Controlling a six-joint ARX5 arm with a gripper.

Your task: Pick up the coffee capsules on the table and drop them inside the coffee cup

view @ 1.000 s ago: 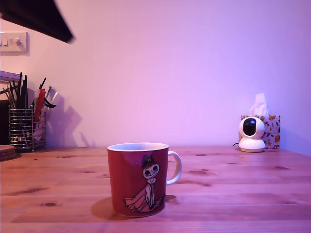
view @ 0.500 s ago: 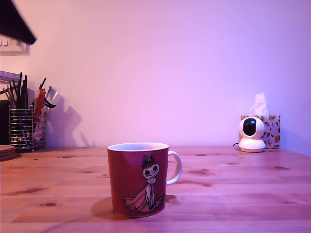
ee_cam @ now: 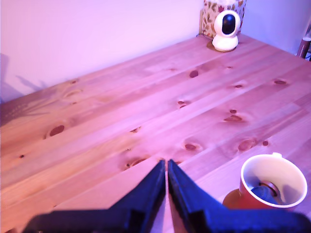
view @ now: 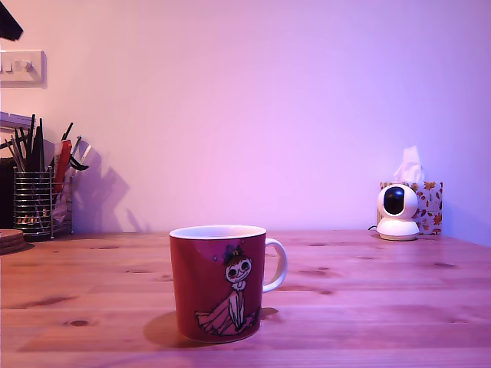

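Clenched and empty, the claw (ee_cam: 166, 167) is held above the desk (ee_cam: 121, 111); capsules (ee_cam: 265, 191) are seen inside the cup (ee_cam: 272, 187); withdrawal is best kept clear of its rim.

Coffee cup (view: 219, 284): dark red mug, white inside + white handle, cartoon girl in pink dress on front. Upright on pine counter (view: 368, 291), well below end effector (ee_cam: 167, 167) and off to one side. Dark coffee capsules (ee_cam: 266, 190) lie inside at the bottom; exact count hard to tell.
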